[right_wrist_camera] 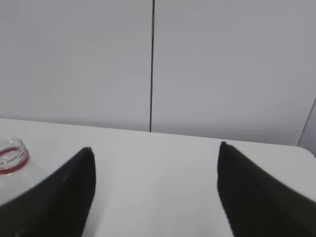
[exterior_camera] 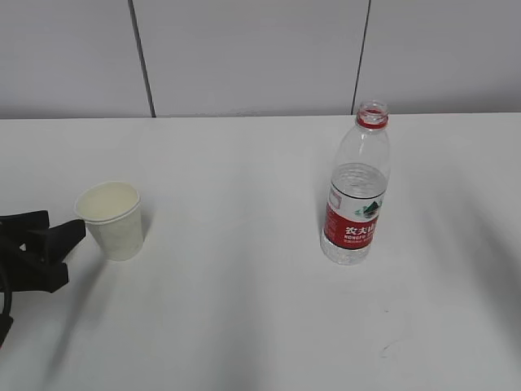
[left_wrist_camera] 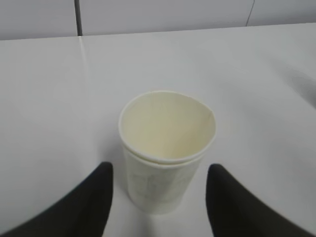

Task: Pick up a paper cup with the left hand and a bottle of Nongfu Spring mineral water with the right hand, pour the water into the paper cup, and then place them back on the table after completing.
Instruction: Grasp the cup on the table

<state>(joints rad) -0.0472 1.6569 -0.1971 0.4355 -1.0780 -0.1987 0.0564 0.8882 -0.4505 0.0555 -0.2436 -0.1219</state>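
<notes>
A white paper cup (exterior_camera: 114, 218) stands upright and empty on the white table (exterior_camera: 244, 318) at the left. My left gripper (exterior_camera: 69, 252) is open just left of it, not touching. In the left wrist view the cup (left_wrist_camera: 165, 143) stands between and just beyond the open black fingers (left_wrist_camera: 98, 192) of the left gripper (left_wrist_camera: 159, 170). The Nongfu Spring bottle (exterior_camera: 356, 195), uncapped with a red label, stands upright at centre right, with water (exterior_camera: 358, 183) about two thirds up. My right gripper (right_wrist_camera: 155, 148) is open and empty; the bottle's neck (right_wrist_camera: 11, 155) shows at its lower left. It is out of the exterior view.
A grey panelled wall (exterior_camera: 244, 57) runs along the table's far edge. Bare tabletop lies between the cup and the bottle.
</notes>
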